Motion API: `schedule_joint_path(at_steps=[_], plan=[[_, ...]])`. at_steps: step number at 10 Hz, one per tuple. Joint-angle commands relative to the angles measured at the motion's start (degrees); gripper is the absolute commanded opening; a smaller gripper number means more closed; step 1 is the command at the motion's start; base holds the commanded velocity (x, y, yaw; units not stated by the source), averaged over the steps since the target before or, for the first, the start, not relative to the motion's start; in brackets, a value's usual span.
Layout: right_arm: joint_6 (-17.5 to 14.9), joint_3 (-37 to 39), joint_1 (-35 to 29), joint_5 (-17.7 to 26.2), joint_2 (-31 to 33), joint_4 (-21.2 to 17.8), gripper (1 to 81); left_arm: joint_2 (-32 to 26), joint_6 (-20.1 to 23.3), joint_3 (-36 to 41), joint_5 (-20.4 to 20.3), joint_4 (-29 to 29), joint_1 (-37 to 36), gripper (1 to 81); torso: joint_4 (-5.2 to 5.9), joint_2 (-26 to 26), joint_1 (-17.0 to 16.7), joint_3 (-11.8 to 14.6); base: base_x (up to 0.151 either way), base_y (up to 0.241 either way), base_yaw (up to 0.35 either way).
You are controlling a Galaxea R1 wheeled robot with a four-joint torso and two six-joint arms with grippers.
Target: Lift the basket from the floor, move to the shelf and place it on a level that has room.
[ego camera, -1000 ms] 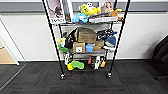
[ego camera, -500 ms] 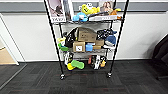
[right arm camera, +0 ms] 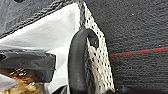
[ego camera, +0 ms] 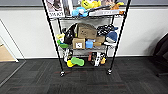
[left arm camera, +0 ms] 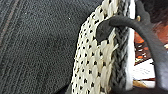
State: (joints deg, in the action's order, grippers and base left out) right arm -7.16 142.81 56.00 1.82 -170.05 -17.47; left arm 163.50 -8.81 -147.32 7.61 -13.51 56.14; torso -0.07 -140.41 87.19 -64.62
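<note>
The shelf [ego camera: 53,37] is a black wire rack on castors, standing straight ahead against the white wall. Its tiers here are crowded with toys and brown boxes, and its upper part is cut off by the picture's edge. The basket [left arm camera: 92,57] looms close in the left wrist view: cream chequered weave, dark braided rim, black loop handle [left arm camera: 140,27]. In the right wrist view the basket [right arm camera: 100,57] shows its other end, with a white lining and a second black handle [right arm camera: 77,62]. The floor [right arm camera: 135,30] of dark grey carpet lies beyond the basket.
Dark carpet [ego camera: 82,82] stretches between me and the rack. A dark chair [ego camera: 161,55] stands at the right. At the left a metal frame borders tan wooden flooring [ego camera: 6,53]. A red line [right arm camera: 140,51] crosses the carpet.
The whole head picture has shifted slightly, with the rack a touch higher in the frame.
</note>
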Motion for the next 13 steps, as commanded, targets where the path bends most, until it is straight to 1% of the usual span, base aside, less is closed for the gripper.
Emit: schedule_joint_path(at_steps=[1,2,4,9,11,13], plan=[[1.62,-5.63,-6.2,2.05,2.32,-2.39,81.1,-6.6,0.2,10.91,3.03,-0.64,-6.26,81.1,0.0,0.0,0.0,0.0,0.0,0.0,0.0],[2.41,-7.82,-6.2,1.79,3.64,-2.31,81.1,-8.36,0.11,13.99,2.59,-0.64,-6.43,81.1,0.0,0.0,0.0,-0.02,0.0,0.0,0.0],[3.81,-12.21,-6.29,0.56,6.0,-2.31,81.1,-9.93,0.11,16.35,2.94,-0.9,-6.87,81.1,0.0,-0.02,0.0,-0.02,0.0,0.0,0.0],[3.99,-14.32,-6.64,0.47,7.24,-2.31,81.1,-15.65,0.11,25.66,2.5,-0.82,-7.31,81.1,0.0,-0.02,0.0,-0.04,0.0,0.0,0.0],[4.34,-14.94,-6.64,0.47,7.5,-2.31,81.1,-16.62,0.11,26.65,2.5,-0.91,-7.4,81.1,0.0,-0.02,0.02,-0.06,0.0,0.0,0.0],[4.34,-16.17,-6.82,0.47,8.11,-2.22,81.1,-16.36,0.2,26.65,2.42,-0.73,-7.4,81.1,0.0,-0.02,0.02,-0.06,0.0,0.0,0.0]])
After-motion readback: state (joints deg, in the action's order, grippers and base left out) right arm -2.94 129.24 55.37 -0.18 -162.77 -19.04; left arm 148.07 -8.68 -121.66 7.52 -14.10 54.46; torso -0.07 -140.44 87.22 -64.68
